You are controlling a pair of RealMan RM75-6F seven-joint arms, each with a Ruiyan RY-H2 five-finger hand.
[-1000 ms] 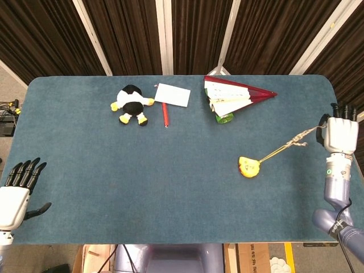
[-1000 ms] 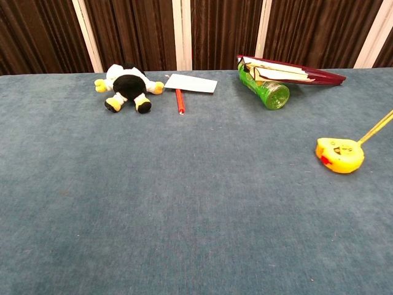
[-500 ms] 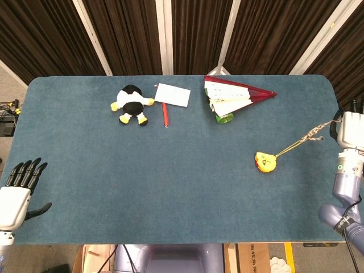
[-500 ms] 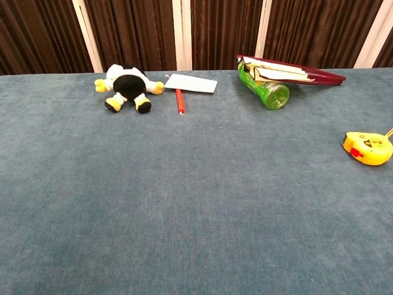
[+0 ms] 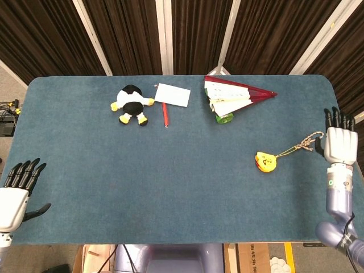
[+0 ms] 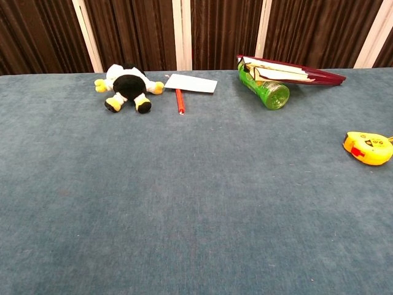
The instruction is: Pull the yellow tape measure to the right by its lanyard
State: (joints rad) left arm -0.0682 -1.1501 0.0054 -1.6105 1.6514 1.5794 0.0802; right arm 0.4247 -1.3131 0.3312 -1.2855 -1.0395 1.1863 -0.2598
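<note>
Yellow plastic tape measure (image 5: 265, 161) near table's (image 5: 170, 187) right edge; braided lanyard (image 5: 300, 146) slack beside spread, empty right hand (image 5: 338, 143); pull apparently complete.

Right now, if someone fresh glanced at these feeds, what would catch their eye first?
Probably the yellow tape measure near the table's right side, its lanyard running toward the right hand at the table edge; whether the hand holds the cord's end is unclear. Next, the black and white plush toy at the far left-centre, and the red-covered open book propped on a green bottle.
</note>
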